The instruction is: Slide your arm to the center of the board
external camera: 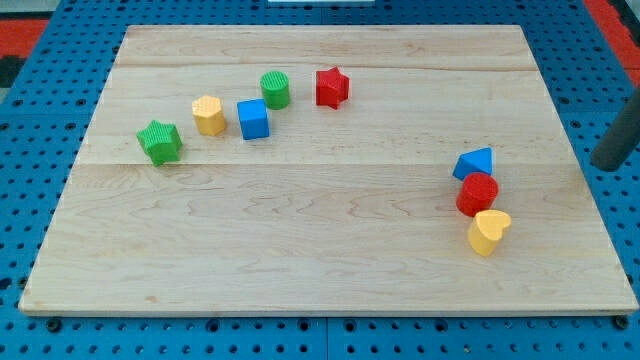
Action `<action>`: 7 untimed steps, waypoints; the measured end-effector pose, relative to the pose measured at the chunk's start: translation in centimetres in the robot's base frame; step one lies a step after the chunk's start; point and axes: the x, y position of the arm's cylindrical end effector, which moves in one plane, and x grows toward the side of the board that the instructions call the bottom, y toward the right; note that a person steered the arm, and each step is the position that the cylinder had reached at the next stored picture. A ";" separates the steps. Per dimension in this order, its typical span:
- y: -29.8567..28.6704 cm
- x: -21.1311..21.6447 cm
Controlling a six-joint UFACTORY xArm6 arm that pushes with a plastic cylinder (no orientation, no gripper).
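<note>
My rod enters from the view's right edge, and my tip [606, 160] sits just off the wooden board's [320, 250] right edge, to the right of the blue triangle [475, 162]. Below the triangle a red cylinder [477, 193] and a yellow heart [489, 231] form a tight column. At the upper left, an arc runs from the green star [160, 141] through the yellow hexagon [208, 114], blue cube [253, 119] and green cylinder [275, 89] to the red star [331, 87].
The board lies on a blue pegboard table [40, 170]. A red area shows at the view's top corners [20, 30].
</note>
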 end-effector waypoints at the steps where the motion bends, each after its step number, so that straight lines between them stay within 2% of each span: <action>1: 0.0 -0.6; 3: -3.6 -7.0; 4: -5.8 -7.8; 5: -8.8 -6.5; 7: -23.0 -5.7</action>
